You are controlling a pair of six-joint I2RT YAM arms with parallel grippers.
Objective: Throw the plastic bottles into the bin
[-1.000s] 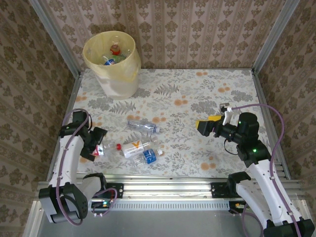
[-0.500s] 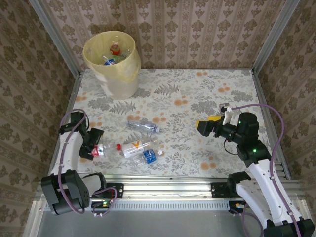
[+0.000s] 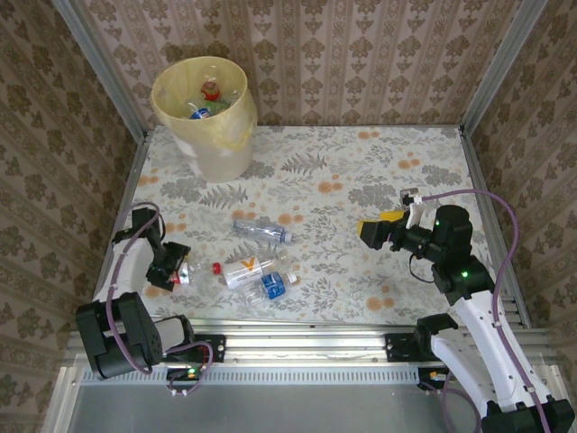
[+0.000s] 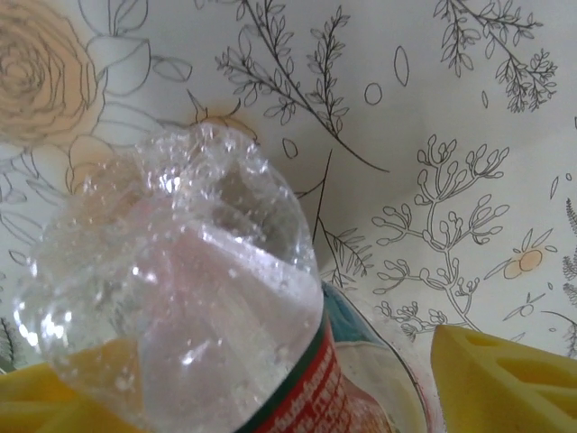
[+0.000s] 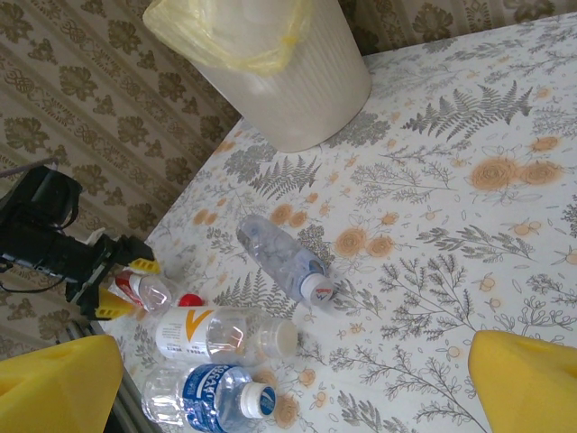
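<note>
Floral-patterned tablecloth [image 3: 361, 180] held a small clear plastic bottle with a red label [image 4: 180, 298] near its left edge. It lay roughly crosswise between the left gripper [image 3: 174, 271] fingers [image 4: 505, 379], though I could not tell whether they gripped it. Well apart, the right gripper [image 3: 379, 227] gaped wide, and the tall round pale-yellow bin [image 3: 216, 153] stood far-left.

The bin [image 3: 216, 158] was pale yellow, its liner [image 3: 238, 132] yellower. The tablecloth [image 3: 361, 171] was white with grey ferns and orange blooms (the walls [image 3: 361, 54] wore beige damask). A clear bottle [image 3: 248, 269] bore a white label with an orange V; the bottle beside it [image 3: 273, 285] had a blue label.
</note>
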